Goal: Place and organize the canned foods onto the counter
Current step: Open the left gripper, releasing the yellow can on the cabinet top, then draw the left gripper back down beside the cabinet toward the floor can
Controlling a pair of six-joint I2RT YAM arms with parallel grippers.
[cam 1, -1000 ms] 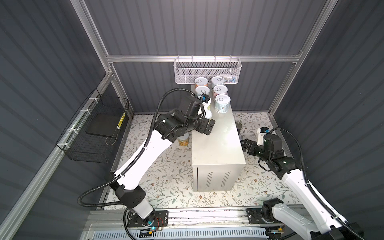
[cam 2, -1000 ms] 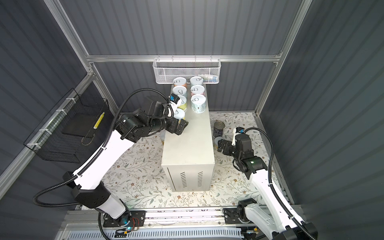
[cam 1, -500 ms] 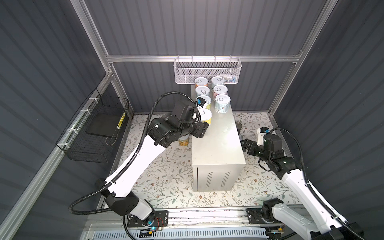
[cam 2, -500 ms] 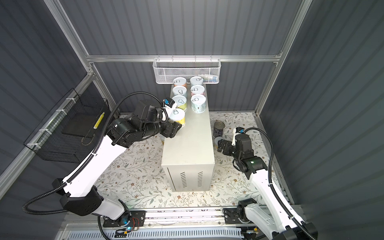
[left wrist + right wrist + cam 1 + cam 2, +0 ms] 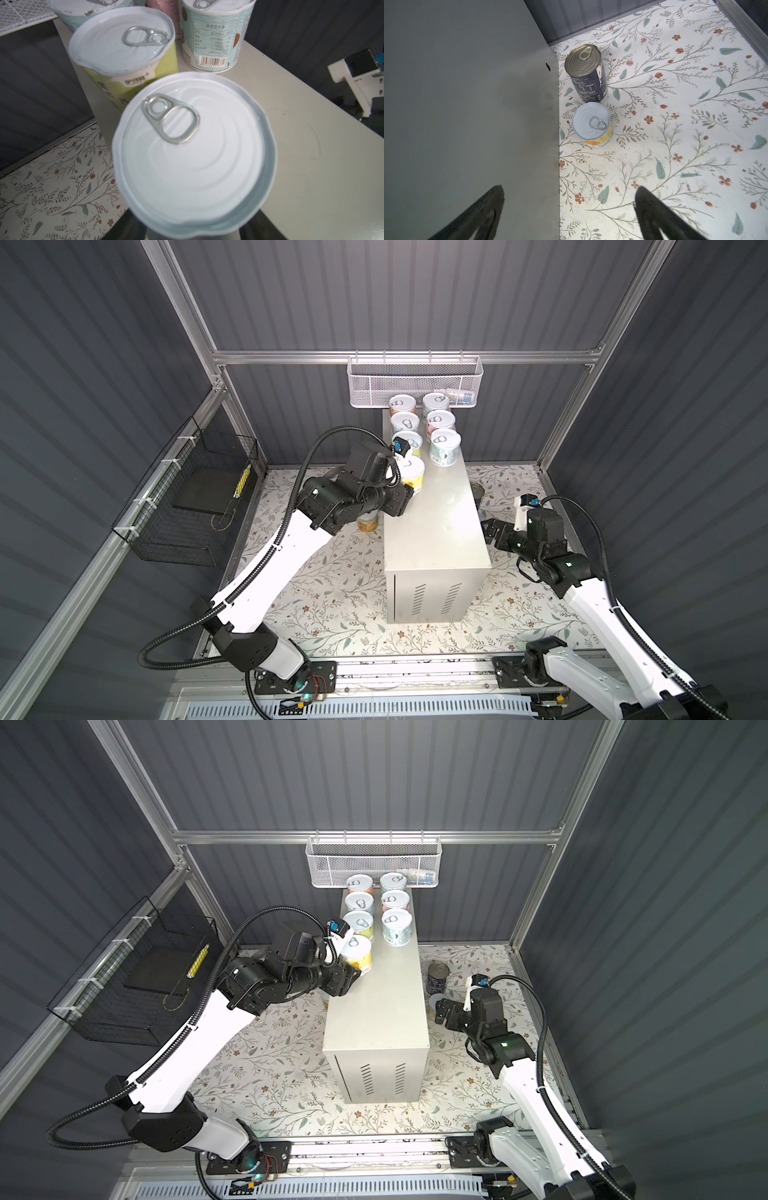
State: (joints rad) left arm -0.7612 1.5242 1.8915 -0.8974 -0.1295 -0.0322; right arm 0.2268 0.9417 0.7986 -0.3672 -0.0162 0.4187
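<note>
Cans, in both top views: six cans [image 5: 445, 440] crowd the twelve o'clock end of the tabletop [image 5: 436, 531]; my left end effector [image 5: 406, 494] clamps a yellow can [image 5: 412, 472] at ten. Left wrist view: rigid, slick, likely weighty, so squeeze mid-wall. Right wrist view: my right end effector [image 5: 571, 218] spread, empty; dark-blue can [image 5: 586, 76] on floor [image 5: 675, 145] off the tabletop's two o'clock.

Dark ribbed walls [image 5: 374, 294] enclose a floral-patterned floor [image 5: 332, 580].

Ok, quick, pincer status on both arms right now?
Left pincer: closed on the yellow-labelled can.
Right pincer: open, holding nothing.
</note>
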